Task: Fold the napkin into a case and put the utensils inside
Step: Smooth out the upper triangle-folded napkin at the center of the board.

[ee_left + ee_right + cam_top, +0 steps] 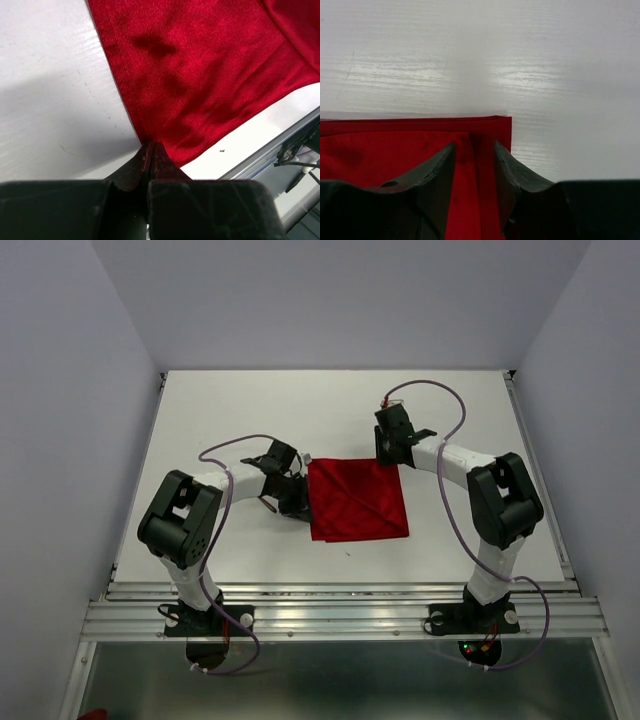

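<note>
The red napkin (pixel 358 500) lies flat in the middle of the white table as a roughly square piece, with a folded-over layer showing along its far edge (pixel 395 145). My left gripper (pixel 296 502) sits at the napkin's left edge. In the left wrist view its tips (pixel 151 145) are pressed together on the hem of the napkin (pixel 200 65), and the cloth puckers toward them. My right gripper (pixel 385 455) is over the far right corner. It (pixel 475 146) stands open, a finger on each side of a strip of the cloth. The utensils are mostly hidden under my left arm, with a brown end of one showing beside the gripper.
The aluminium rail (pixel 340 605) runs along the table's near edge and shows close by in the left wrist view (pixel 295 135). A small dark speck (pixel 221 150) lies on the table just in front of the napkin. White walls enclose the table on three sides.
</note>
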### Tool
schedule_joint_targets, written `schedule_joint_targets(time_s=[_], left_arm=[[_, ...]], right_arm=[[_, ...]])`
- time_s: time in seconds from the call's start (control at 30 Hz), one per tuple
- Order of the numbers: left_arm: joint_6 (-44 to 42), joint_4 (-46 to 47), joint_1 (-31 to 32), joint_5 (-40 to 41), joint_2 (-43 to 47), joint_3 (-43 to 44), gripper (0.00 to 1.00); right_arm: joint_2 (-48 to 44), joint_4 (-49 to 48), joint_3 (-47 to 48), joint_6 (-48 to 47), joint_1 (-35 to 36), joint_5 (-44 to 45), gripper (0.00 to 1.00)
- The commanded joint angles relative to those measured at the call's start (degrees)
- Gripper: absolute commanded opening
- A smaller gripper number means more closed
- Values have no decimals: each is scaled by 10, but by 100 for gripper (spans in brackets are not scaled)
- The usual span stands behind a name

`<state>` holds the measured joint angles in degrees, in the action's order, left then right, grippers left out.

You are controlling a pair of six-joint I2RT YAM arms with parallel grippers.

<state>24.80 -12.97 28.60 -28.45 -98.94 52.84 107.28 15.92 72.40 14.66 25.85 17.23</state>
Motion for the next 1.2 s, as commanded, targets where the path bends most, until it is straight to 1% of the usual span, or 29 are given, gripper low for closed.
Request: schedule_joint_targets(time_s=[0.0, 0.07, 0.1, 0.2, 0.23, 0.3, 0.33, 0.43, 0.63, 0.77, 0.97, 1.17], left_arm=[[-23, -30, 4, 11, 25, 45, 0], [-25, -42, 3, 19, 28, 80, 0], [-26, -47, 3, 23, 27, 90, 0], [-26, -54, 2, 25, 17, 119, 0], [-26, -55, 1, 26, 13, 139, 0], [-23, -58, 0, 25, -6, 174, 0], [-23, -60, -1, 26, -13, 187, 0], [-23, -66, -3, 31, -43, 232, 0], [-26, -65, -11, 44, -107, 287, 0], [-26, -57, -13, 53, -150, 304, 0], [-26, -51, -13, 68, -175, 321, 0], [-33, -61, -13, 78, -175, 329, 0]], right_arm=[[-62, -13, 11, 13, -4, 26, 43], [-99, 2, -4, 31, -4, 16, 43], [-113, 4, -14, 47, -4, -3, 42], [-169, 16, -60, 76, -4, -30, 37], [-182, 28, -71, 99, -4, -45, 29], [-212, 55, -102, 141, -4, -55, 17], [-223, 62, -113, 155, -4, -59, 10], [-262, 85, -157, 207, 1, -80, 1], [-313, 104, -226, 282, 11, -112, 1], [-337, 90, -283, 308, 34, -136, 1], [-331, 74, -317, 335, 55, -135, 1], [-292, 50, -356, 345, 61, -81, 1]])
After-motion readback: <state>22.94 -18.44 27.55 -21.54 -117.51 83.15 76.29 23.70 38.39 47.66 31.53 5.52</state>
